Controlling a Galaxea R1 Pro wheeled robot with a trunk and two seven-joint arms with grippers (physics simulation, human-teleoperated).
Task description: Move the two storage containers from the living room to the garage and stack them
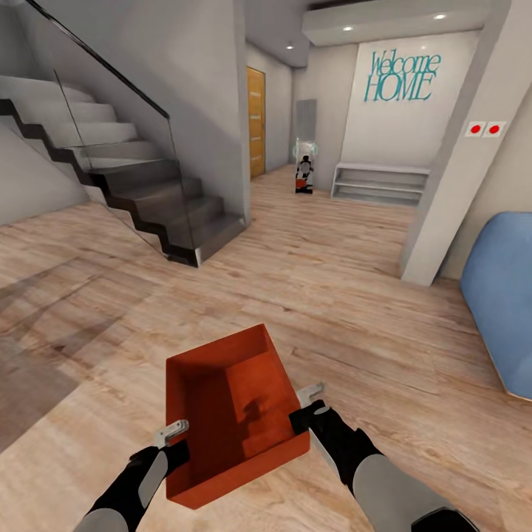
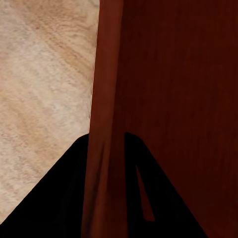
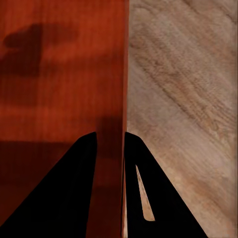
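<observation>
A: Nearest to the head camera are the two arms, and between them the orange-red storage container (image 1: 233, 414). The left gripper (image 1: 175, 442) pinches its left wall and the right gripper (image 1: 309, 412) pinches its right wall. In each wrist view the thin wall stands between the two dark fingers (image 2: 59, 198), so both pincers are narrow and closed on the bin.

B: Where is the bin, then?

A: It hangs in the air above the light wood-plank floor (image 1: 355, 295), tilted, its open side turned partly toward the camera. This is the living room (the blue sofa (image 1: 502, 295) is at the right), not the garage yet.

B: What can go wrong from here?

A: I think mainly the grip. Each gripper holds only a thin rim, so if the arms drift apart or together while the base drives, the bin can twist or slip out. The tilt makes this more likely.

B: And the way ahead?

A: The staircase (image 1: 140, 192) with its glass panel stands at the left, a white pillar (image 1: 451, 185) at the right, and the corridor beyond toward the wooden door (image 1: 256, 122) looks narrow. The bin sticks out in front, so a tight turn can knock it on a wall. I cannot see the second container.
</observation>
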